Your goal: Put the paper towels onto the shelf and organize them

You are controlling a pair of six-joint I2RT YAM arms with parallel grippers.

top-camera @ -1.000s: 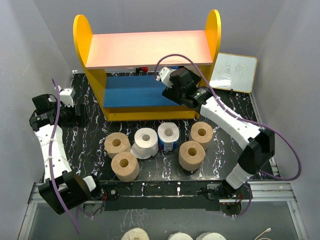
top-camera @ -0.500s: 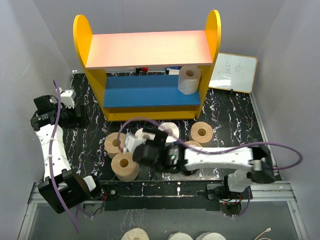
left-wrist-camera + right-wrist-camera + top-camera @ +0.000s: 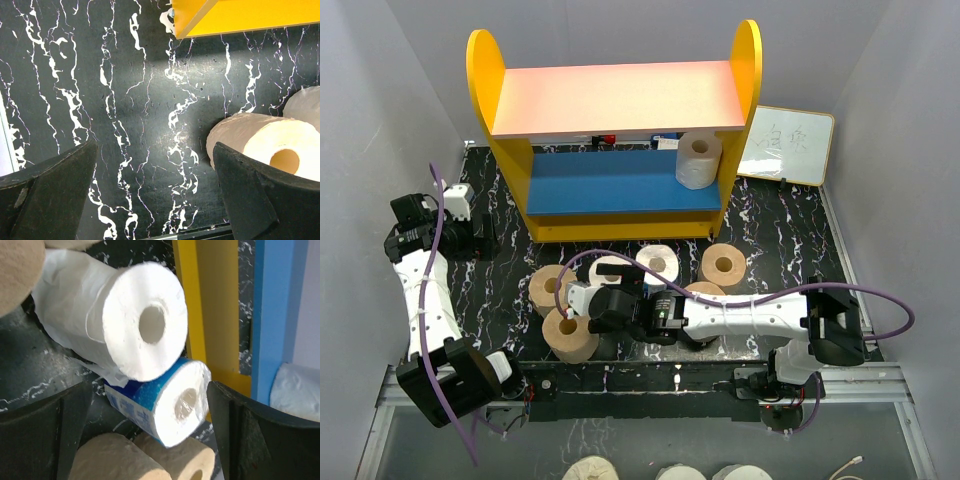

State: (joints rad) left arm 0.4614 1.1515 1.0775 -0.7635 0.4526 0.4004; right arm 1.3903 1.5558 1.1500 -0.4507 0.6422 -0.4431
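Observation:
The shelf (image 3: 510, 150) has yellow side panels, a pink top board and a blue lower board. One white roll (image 3: 698, 160) stands at the right end of the lower board. On the table in front lie several tan rolls (image 3: 552, 288), a plain white roll (image 3: 135, 320) and a blue-wrapped white roll (image 3: 165, 400). My right gripper (image 3: 610, 305) hangs low over the front rolls. In the right wrist view it (image 3: 149, 410) is open, with the blue-wrapped roll between its spread fingers, untouched. My left gripper (image 3: 480, 235) is open and empty over bare table left of the shelf.
A small whiteboard (image 3: 788, 145) leans at the back right. In the left wrist view a tan roll (image 3: 265, 145) lies just beyond the right finger (image 3: 260, 200), and the shelf's yellow corner (image 3: 240, 15) is at the top. The right arm spans the table's front edge.
My right gripper left the white roll on the lower board, swung down to the front left over the loose rolls, and has now settled a little lower. The left arm barely moved.

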